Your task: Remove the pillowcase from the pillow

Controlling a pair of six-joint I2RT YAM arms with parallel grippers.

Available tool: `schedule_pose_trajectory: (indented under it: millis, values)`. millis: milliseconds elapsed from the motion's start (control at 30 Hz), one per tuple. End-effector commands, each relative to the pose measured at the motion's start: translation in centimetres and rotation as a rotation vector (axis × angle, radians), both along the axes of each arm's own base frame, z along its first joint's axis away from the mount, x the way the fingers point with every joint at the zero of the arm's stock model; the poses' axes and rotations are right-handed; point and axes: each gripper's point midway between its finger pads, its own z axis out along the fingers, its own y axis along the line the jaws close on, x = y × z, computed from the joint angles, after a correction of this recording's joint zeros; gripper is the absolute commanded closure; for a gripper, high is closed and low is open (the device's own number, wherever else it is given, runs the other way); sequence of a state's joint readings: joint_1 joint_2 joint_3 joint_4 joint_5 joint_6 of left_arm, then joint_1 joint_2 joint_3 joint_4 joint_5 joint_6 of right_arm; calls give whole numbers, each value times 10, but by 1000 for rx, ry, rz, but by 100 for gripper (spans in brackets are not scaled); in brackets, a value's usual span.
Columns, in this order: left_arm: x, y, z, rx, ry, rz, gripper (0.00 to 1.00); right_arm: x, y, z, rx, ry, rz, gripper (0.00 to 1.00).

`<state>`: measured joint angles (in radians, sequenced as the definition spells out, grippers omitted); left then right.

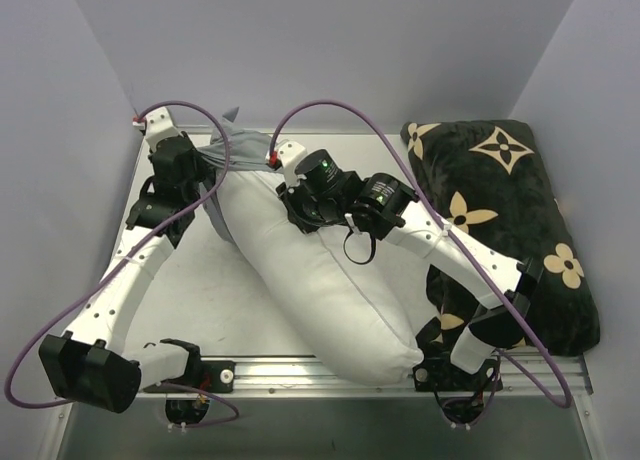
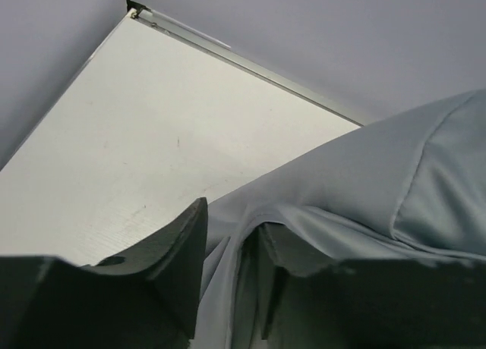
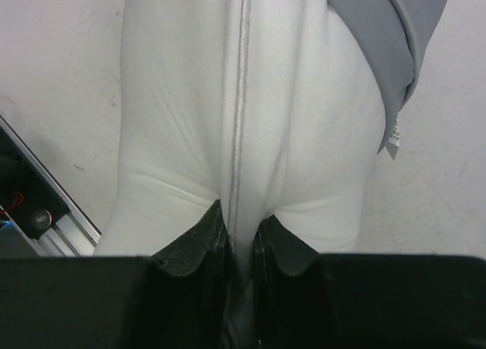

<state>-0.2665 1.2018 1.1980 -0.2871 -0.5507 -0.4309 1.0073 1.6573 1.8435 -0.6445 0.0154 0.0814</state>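
Limp grey fabric pillowcase [image 1: 245, 143] only covers the far end of the plump white rectangular pillow [image 1: 330, 290]. The left end effector [image 2: 234, 239] grips pillowcase fabric, right end effector [image 3: 237, 227] pinches the pillow seam.

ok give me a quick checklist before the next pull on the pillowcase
1. right gripper clamped on the pillow seam: ok
2. left gripper has pillowcase fabric in its jaws: ok
3. left grip firm enough to pull: cannot tell
4. pillowcase off the pillow: not ok, it covers the far end
5. black cushion apart from the pillowcase: ok
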Motion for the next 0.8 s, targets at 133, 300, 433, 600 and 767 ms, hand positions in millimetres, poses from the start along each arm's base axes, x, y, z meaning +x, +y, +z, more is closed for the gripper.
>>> schedule_pose_trajectory:
  millis: [133, 300, 433, 600, 767]
  values:
    - [28, 34, 66, -44, -199, 83, 58, -32, -9, 31, 108, -4, 100, 100]
    - [29, 16, 94, -76, -340, -49, 80, -34, -5, 23, 104, 4, 108, 100]
    - [23, -15, 102, -103, -416, -224, 78, -23, -4, 19, 88, -11, 68, 100]
    - [-2, -56, 91, -87, -462, -453, 28, -13, -1, 29, 105, -29, 58, 100]
    - [-13, -83, 76, -21, -451, -560, 16, -11, 3, 31, 118, -20, 66, 100]
